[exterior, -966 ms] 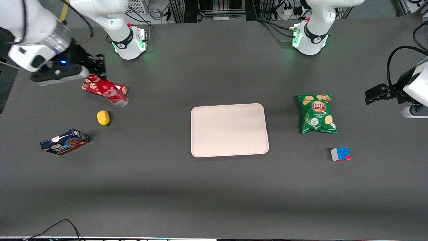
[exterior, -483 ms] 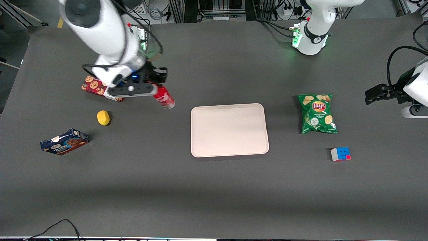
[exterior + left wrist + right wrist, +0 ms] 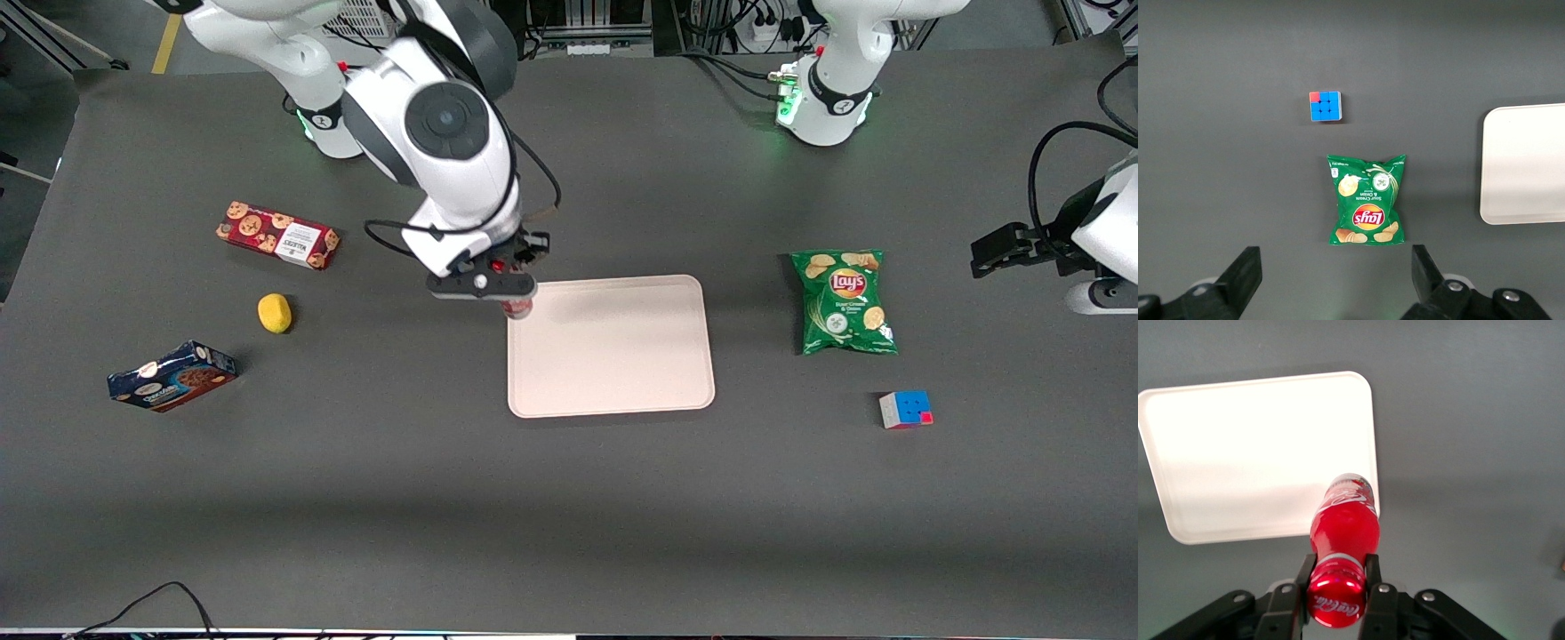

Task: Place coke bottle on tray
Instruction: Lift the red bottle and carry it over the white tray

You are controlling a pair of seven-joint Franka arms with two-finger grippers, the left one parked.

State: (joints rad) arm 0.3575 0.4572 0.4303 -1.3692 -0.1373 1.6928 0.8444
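Now the gripper hangs over the tray's edge, at the corner toward the working arm's end of the table and farther from the front camera. Its two fingers are clamped on the neck of the one coke bottle, just below the red cap. The bottle is held off the surface with its clear base over the tray's rim; in the front view only a small part of the bottle shows beneath the gripper.

One tray lies on the table, and its surface is bare. Counting the rest by the tray: two cookie boxes lie toward the working arm's end, the red cookie box farther from the front camera than the tray and the blue cookie box well apart from it, nearer the camera. One yellow lemon sits between those two boxes. Toward the parked arm's end of the tray lie one green chip bag and one puzzle cube, the cube nearer the camera than the bag.
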